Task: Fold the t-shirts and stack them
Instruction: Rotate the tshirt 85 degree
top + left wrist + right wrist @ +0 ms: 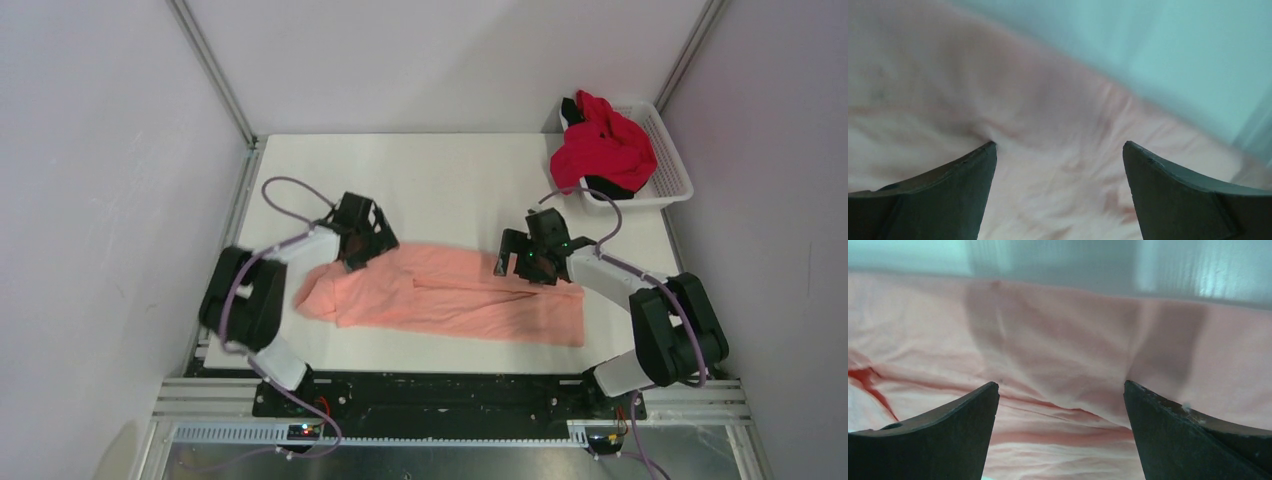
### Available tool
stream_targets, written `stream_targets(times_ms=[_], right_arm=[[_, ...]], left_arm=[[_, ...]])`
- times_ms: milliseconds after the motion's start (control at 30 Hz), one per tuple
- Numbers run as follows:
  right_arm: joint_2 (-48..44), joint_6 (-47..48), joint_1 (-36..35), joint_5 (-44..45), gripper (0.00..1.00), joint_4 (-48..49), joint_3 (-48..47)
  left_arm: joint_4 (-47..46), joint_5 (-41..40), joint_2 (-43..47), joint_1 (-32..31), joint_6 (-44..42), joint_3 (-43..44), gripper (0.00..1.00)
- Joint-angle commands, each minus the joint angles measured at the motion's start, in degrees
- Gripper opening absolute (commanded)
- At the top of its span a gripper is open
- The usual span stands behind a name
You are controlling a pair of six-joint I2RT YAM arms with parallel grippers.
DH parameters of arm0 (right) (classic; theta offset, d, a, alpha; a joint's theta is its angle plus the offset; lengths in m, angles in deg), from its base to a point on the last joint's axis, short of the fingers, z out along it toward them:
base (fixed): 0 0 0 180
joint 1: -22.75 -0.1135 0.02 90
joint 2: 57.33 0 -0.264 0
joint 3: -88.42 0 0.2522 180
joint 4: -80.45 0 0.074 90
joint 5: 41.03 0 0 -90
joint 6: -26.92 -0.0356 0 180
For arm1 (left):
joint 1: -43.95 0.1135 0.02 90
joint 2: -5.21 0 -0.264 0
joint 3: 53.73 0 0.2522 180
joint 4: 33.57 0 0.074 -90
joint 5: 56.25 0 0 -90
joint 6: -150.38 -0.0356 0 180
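While left end effector (pixel 362 243) & right end effector (pixel 530 260) gape empty, I see pink shirt (pixel 450 298) stretched L-R under both.

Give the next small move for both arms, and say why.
Likely lower the left gripper and right gripper onto the far edge of the salmon-pink cotton t-shirt and pinch it. Both sit over that edge with jaws wide, holding nothing, and the shirt lies in a long band.

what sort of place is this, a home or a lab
Probably a lab robot cell: plain wall panels on aluminium struts enclose a white table, with the left arm and right arm bolted at its near edge and a salmon-pink t-shirt laid out.
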Motion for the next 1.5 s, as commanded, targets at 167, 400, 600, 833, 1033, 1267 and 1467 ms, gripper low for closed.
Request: stream_targets(times_ms=[167, 400, 600, 833, 1033, 1267, 1467], right_arm=[[-3.05, 0.01, -13.42, -6.46, 0.99, -5.43, 3.15], [1.49, -0.89, -29.40, -19.46, 0.99, 6.85, -0.49], [1.51, 0.84, -32.63, -12.52, 0.99, 4.07, -6.38], [-7.25, -2.04, -32.53, -0.94, 0.99, 1.88, -5.10], [-18.73, -7.49, -27.40, 5.25, 0.99, -6.21, 2.90], [-29.48, -11.85, -22.18, -0.66, 0.99, -7.98, 12.90], [-27.33, -14.18, -21.84, -4.26, 0.91, -6.86, 14.71]], left_arm=[[-4.23, 19.69, -37.95, 8.06, 3.54, 44.29, 1.00], [-4.67, 33.66, -74.55, 6.55, 17.69, 101.12, 1.00], [-22.50, 29.25, -76.31, 6.53, 26.34, 96.34, 1.00], [-22.81, 32.37, -67.28, 5.72, 20.06, 98.65, 1.00], [-11.87, 38.04, -36.40, 2.05, 1.05, 69.75, 1.00], [-8.74, 6.15, 10.09, -10.57, -14.12, 18.58, 1.00], [-5.98, 0.11, 30.19, -25.92, -6.51, -9.74, 1.00]])
